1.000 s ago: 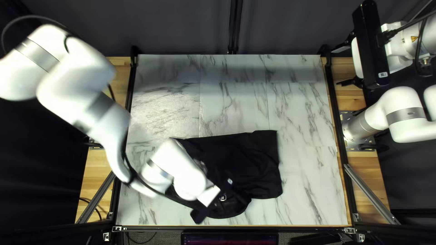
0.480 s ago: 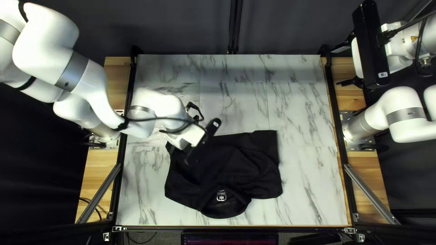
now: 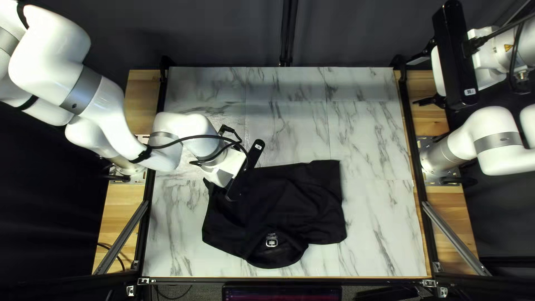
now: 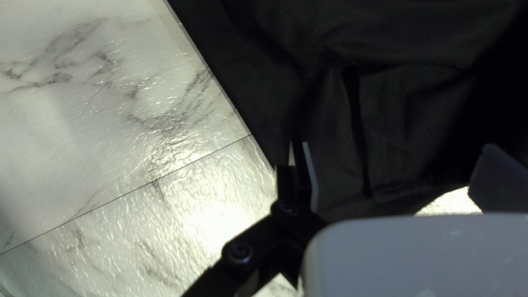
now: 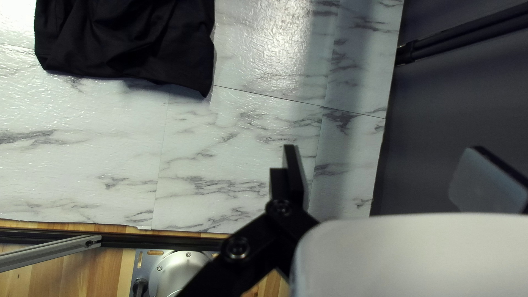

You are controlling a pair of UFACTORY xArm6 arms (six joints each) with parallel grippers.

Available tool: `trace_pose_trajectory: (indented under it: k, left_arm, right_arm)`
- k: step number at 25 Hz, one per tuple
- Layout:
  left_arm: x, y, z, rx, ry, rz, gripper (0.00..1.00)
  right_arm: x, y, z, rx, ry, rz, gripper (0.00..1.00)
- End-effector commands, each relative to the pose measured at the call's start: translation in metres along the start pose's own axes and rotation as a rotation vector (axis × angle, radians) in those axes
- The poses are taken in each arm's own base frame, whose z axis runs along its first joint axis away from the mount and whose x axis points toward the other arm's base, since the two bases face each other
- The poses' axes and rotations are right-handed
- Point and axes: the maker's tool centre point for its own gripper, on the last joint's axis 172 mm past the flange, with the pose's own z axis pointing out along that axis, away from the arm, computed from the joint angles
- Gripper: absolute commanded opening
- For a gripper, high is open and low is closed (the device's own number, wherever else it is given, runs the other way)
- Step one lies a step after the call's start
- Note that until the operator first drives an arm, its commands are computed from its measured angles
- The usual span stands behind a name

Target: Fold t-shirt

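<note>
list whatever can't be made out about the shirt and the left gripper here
- Top left view: the left gripper's tips, behind the black camera bar.
- Top left view: the shirt's lower layers, under its top one.
- Top left view: the neck label's print, too small.
- Left wrist view: any gap between gripper and cloth, looking along the gripper.
- Right wrist view: much of the shirt, cut off by the view's edge.

The left arm's wrist camera [image 3: 253,157] hid part of the t-shirt [image 3: 295,195], whose neck label [image 3: 271,241] was illegibly small. The top left view cropped the monitor [image 3: 281,294].
</note>
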Motion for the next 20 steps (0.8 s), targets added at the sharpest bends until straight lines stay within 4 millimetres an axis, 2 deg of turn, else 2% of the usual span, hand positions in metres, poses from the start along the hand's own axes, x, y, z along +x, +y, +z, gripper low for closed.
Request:
trace_pose_trajectory:
  k: [1, 7, 17, 20]
  left_arm:
    - [0.016, -0.008, 0.006, 0.011, -0.007, -0.080, 1.00]
    - [0.024, -0.023, 0.018, -0.002, 0.056, -0.242, 1.00]
    - [0.022, -0.022, 0.018, -0.012, 0.078, -0.275, 1.00]
    - [0.035, -0.012, 0.025, -0.012, 0.055, -0.276, 1.00]
  right_arm:
    - [0.000, 0.000, 0.000, 0.000, 0.000, 0.000, 1.00]
    - [0.000, 0.000, 0.000, 0.000, 0.000, 0.000, 1.00]
    - [0.000, 0.000, 0.000, 0.000, 0.000, 0.000, 1.00]
    - [0.000, 0.000, 0.000, 0.000, 0.000, 0.000, 1.00]
